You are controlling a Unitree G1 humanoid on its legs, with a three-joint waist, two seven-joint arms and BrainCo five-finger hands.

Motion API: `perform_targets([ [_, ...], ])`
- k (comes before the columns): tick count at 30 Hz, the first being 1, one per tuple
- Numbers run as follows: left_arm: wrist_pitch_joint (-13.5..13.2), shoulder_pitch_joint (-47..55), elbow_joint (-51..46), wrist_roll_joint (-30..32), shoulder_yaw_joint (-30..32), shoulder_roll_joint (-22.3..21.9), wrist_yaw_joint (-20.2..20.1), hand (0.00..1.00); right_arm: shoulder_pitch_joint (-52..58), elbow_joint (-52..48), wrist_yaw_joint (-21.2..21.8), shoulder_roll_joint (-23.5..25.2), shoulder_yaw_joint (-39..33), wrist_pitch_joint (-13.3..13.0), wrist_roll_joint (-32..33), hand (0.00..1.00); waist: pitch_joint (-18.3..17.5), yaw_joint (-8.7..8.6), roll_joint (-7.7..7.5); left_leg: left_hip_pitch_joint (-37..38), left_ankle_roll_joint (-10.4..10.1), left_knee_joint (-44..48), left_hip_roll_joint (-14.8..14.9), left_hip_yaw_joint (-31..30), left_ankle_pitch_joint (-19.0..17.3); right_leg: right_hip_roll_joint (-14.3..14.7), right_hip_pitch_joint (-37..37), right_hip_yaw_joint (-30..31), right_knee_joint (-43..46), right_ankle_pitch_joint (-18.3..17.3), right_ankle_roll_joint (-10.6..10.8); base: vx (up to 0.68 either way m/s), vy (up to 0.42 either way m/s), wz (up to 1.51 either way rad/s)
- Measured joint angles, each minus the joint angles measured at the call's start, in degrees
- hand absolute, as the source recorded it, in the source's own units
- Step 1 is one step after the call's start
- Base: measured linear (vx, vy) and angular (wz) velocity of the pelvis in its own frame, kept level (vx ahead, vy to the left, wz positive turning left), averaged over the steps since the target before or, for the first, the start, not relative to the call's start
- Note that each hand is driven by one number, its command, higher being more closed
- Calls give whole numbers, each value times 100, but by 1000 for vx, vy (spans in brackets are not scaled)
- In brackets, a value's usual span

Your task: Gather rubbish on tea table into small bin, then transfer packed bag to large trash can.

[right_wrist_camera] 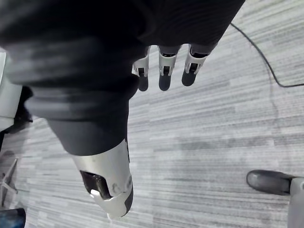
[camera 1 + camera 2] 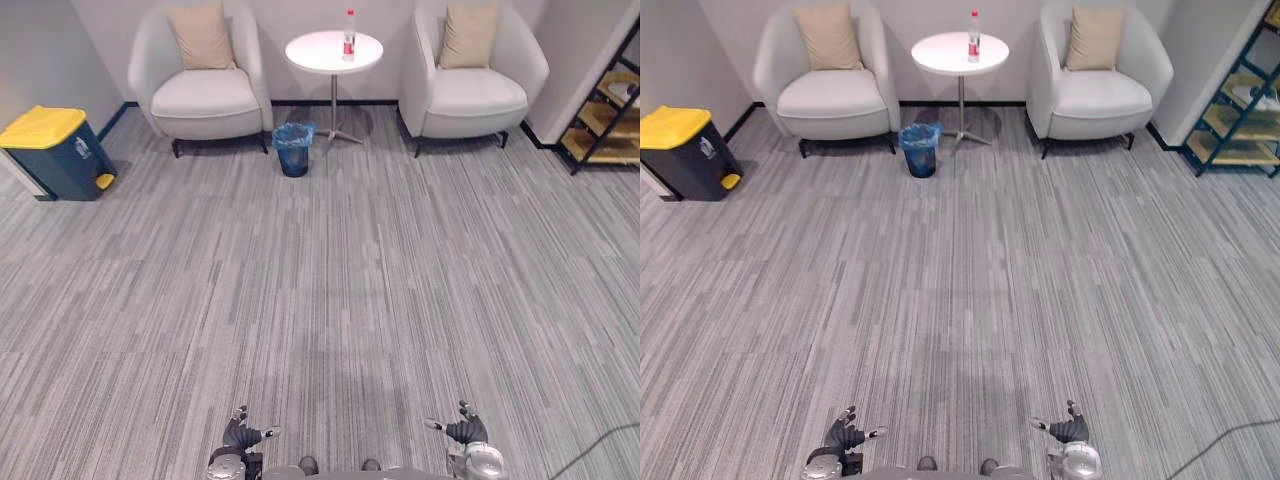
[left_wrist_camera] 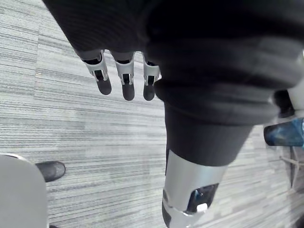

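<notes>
Left hand: the left hand [image 2: 240, 435] hangs low at the robot's side over bare carpet. Its fingers [image 3: 126, 78] are straight and relaxed, with nothing in them.
Right hand: the right hand [image 2: 462, 430] mirrors it, with loose, empty fingers [image 1: 164, 71].
Why held so: nothing is within reach, so I judge this a neutral carry for walking up to the work.
Bottle: the bottle [image 2: 349, 36] stands upright on the round white desk [image 2: 315, 52], toward its right side. It is the one piece of rubbish I can make out, and it is well apart from both hands.
Small bin: the small bin [image 2: 294, 150], lined with a blue bag, sits on the floor just beside the desk's foot, on its left. That probably keeps the drop short.
Large trash can: the large trash can [image 2: 55, 152], with a yellow lid, stands by the left wall, well apart from the small bin. The bag will need carrying across.
Surroundings: an armchair [image 2: 205, 95] stands on each side of the desk.
Eye views: these give the room layout and the open floor to cross.
Wrist views: these confirm from close up that the palms are empty.
</notes>
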Motion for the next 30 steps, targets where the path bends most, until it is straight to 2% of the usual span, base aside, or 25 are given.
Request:
perform_targets([
  [1, -5, 19, -77, 0, -3, 8, 1, 0, 23, 0, -3, -44, 0, 10, -1, 0, 12, 2, -5, -46, 37, 198, -50, 51, -195, -126, -165, 2, 481, -262, 156, 3, 60, -11],
  [3, -24, 32, -83, -4, -6, 23, 3, 0, 23, -1, -3, -137, -2, 17, 0, 0, 32, 1, 27, -49, 123, 393, -118, 86, -413, -306, -449, -86, 1228, -429, 370, 57, 100, -11],
  [5, -27, 28, -96, -10, -58, 118, 2, 0, 24, -16, -7, -171, -10, 19, 2, 0, 86, -11, 52, -17, 201, 506, -181, 87, -495, -489, -820, -188, 2137, -421, 369, 105, 101, 4],
  [6, -27, 6, -211, -16, -66, 241, 6, 0, 21, -50, -5, -144, -4, 39, 4, 0, 170, -1, -46, 66, 280, 556, -252, 75, -556, -645, -1045, -201, 2763, -407, 365, 166, 52, 10],
  [7, -23, 4, -313, -24, -67, 345, 9, 0, 19, -114, -5, -127, 1, 82, 4, 0, 265, -2, -80, 223, 313, 575, -280, 10, -614, -732, -1305, -219, 3341, -372, 331, 256, 31, 16],
  [8, -23, 3, -376, -65, -79, 389, 14, 0, 15, -156, -5, -130, 0, 104, 6, 0, 302, -18, -20, 268, 324, 580, -265, -68, -648, -727, -1433, -256, 3488, -485, 352, 311, -7, 28],
  [9, -24, -11, -461, -127, -110, 393, 19, 0, -5, -228, -7, -152, 1, 113, 6, 0, 317, -60, -27, 321, 322, 566, -221, -140, -679, -715, -1511, -331, 3431, -570, 320, 349, -27, 35],
  [11, -28, -37, -565, -133, -108, 404, 23, 0, -179, -234, -7, -235, 10, 123, 6, 0, 412, -150, 101, 507, 304, 417, -89, -233, -681, -660, -1666, -524, 3036, -653, 281, 306, -44, 25],
  [13, -33, -154, -573, -172, -112, 311, 24, 0, -394, -295, -8, -400, 54, 123, 6, 0, 491, -200, 232, 756, 119, 165, 168, -232, -690, -504, -2002, -763, 2198, -539, 183, 325, -75, 6],
  [15, -40, -223, -573, -176, -119, 312, 24, 0, -412, -464, -12, -408, 65, 123, 5, 0, 496, -231, 220, 893, -96, 27, 255, -234, -727, -392, -2130, -772, 1451, -94, 79, 351, -124, 13],
  [16, -67, -228, -571, -177, -129, 349, 19, 0, -366, -573, -17, -400, 125, 125, 5, 0, 489, -267, 95, 1070, -285, -38, 238, -255, -809, -424, -2119, -727, 1059, 636, -178, 557, -260, 18],
  [17, -83, -234, -569, -178, -123, 287, 22, 0, -317, -642, -18, -442, 146, 129, 5, 0, 502, -290, 147, 1192, -419, 8, 396, -259, -888, -387, -2132, -810, 1358, 759, -536, 477, -257, 14],
  [18, -106, -236, -577, -177, -130, 273, 14, 0, -326, -690, -20, -430, 146, 129, 6, 0, 481, -297, 181, 1143, -475, 136, 478, -249, -877, -325, -2133, -839, 1405, 607, -581, 553, -333, 3],
  [19, -114, -287, -597, -180, -129, 243, 15, 0, -327, -842, -20, -401, 155, 127, 5, 0, 478, -306, 198, 905, -574, 672, 614, -249, -838, -241, -2089, -891, 1414, 423, -666, 436, -313, 3],
  [20, -124, -288, -681, -193, -129, 196, 12, 0, -323, -941, -21, -393, 176, 100, 5, 0, 486, -318, 220, 460, -769, 1671, 807, -250, -720, -137, -1908, -962, 1254, 317, -736, 448, -312, 9],
  [21, -129, -283, -709, -210, -130, 168, 9, 0, -304, -958, -21, -393, 186, 92, 6, 0, 493, -329, 238, 218, -939, 2288, 922, -255, -581, -64, -1741, -989, 1113, 292, -761, 461, -290, 11],
  [22, -128, -242, -759, -241, -132, 132, 4, 0, -239, -992, -30, -395, 235, 92, 8, 0, 508, -309, 259, -224, -977, 3555, 1236, -243, -425, 78, -1289, -1061, 831, 249, -838, 465, -234, 12],
  [23, -126, -212, -771, -243, -132, 106, -2, 0, -102, -1132, -48, -388, 278, 43, 28, 0, 540, -291, 238, -540, -963, 4708, 1533, -118, -431, 201, -631, -1094, 466, 211, -900, 453, -214, 9],
  [24, -126, -202, -776, -243, -132, 100, -2, 0, -85, -1145, -53, -390, 277, 23, 31, 0, 543, -288, 235, -590, -959, 4857, 1586, -75, -432, 219, -488, -1094, 391, 210, -902, 431, -173, 4],
  [25, -126, -171, -829, -243, -132, 79, -1, 0, -60, -1214, -115, -391, 269, -32, 84, 0, 581, -275, 180, -804, -839, 5208, 1687, 106, -499, 228, -64, -1060, 74, 194, -913, 312, -127, -3],
  [27, -126, -152, -958, -244, -132, 38, 0, 0, -65, -1344, -148, -420, 244, -54, 156, 0, 602, -235, 169, -1302, -719, 5205, 1660, 237, -570, 227, 301, -991, -298, 193, -911, 378, -99, -13],
  [29, -126, -160, -996, -244, -132, 39, 0, 0, -71, -1331, -149, -416, 195, -44, 197, 0, 640, -168, 205, -1729, -645, 4682, 1528, 314, -614, 204, 596, -945, -546, 183, -892, 269, -10, -13],
  [30, -123, -191, -999, -244, -127, 35, 3, 0, -27, -1319, -145, -376, 139, -29, 207, 0, 675, -112, 175, -1884, -612, 4012, 1321, 370, -636, 128, 790, -926, -661, 163, -833, 337, 72, -8],
])
